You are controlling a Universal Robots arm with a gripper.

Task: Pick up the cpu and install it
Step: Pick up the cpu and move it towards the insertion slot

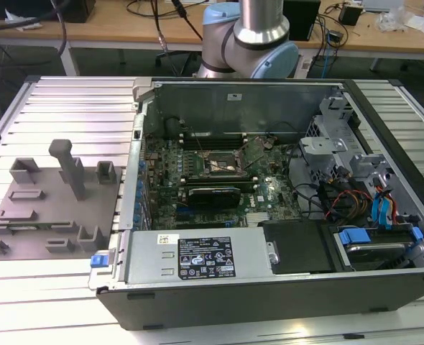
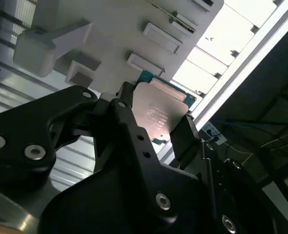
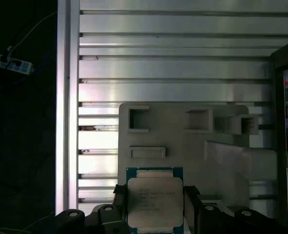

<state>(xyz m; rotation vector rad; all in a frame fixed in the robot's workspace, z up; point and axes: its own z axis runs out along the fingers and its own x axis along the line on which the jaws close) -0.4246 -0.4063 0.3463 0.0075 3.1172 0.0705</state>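
Slotted aluminium worktop (image 3: 173, 68) beneath tool, spreading past it. Open computer case (image 1: 269, 287) off to one side of tool. Green motherboard (image 1: 197, 169) inside case, dark-framed socket (image 1: 225, 165) on it, well away from tool. Grey tray (image 3: 232, 165) with blocks and posts directly below tool. Tool (image 3: 155, 207) clamped on cpu (image 3: 155, 197): black fingers (image 3: 192, 195) press opposite edges. Silvery top faces cameras in both wrist views, green rim showing around it; cpu over tray.

Tray (image 1: 54, 208) at exterior view's left of case (image 1: 197, 302) (motherboard (image 1: 269, 190) inside), cpu (image 3: 154, 200) seemingly over tray.
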